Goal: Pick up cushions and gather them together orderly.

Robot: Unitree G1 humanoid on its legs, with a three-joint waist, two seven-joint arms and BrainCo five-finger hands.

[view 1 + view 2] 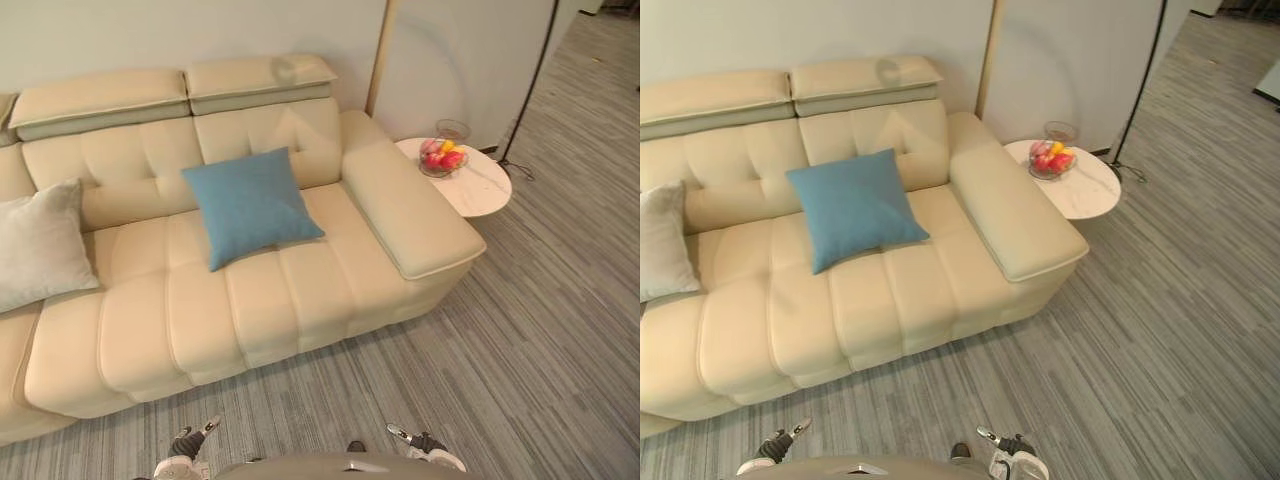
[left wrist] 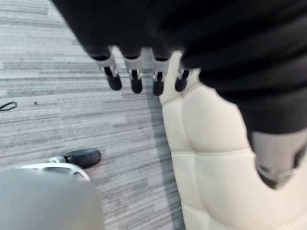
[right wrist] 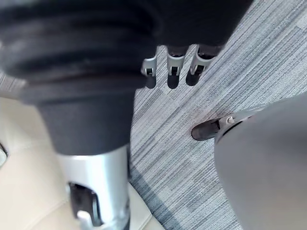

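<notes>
Left eye view: blue cushion (image 1: 250, 205) propped against the backrest mid-sofa (image 1: 300, 290), pale grey cushion (image 1: 35, 245) at the far left end, well apart. No gathering done yet. Reads as the approach step, before any grasp.

Risks from here, as a guess:
- Could pinch just a corner of soft fabric. Would sag, swing and slip out on the carry. Better to take a full edge.
- Could drag instead of lift. Would catch on the tufted seams and land skewed, not orderly.
- Could knock the leaning blue cushion flat, or off the seat front, with a low forward reach.
- Could overreach for the grey one. Sits partly cut off at the view's left edge, so probably needs a sidestep left first.
- Low concern: side table (image 1: 485, 190) with fruit bowl (image 1: 443, 158) just past the sofa's right end, away from both cushions. Only matters on a wide right-arm swing.

Left wrist view: left hand (image 2: 158, 79) hanging, fingers (image 2: 114, 79) straight and relaxed, gripping nothing, touching nothing. Carpet (image 2: 57, 105) and sofa front edge beyond.

Right wrist view: same for right hand (image 3: 172, 72). Loose, empty, over carpet beside the sofa.
</notes>
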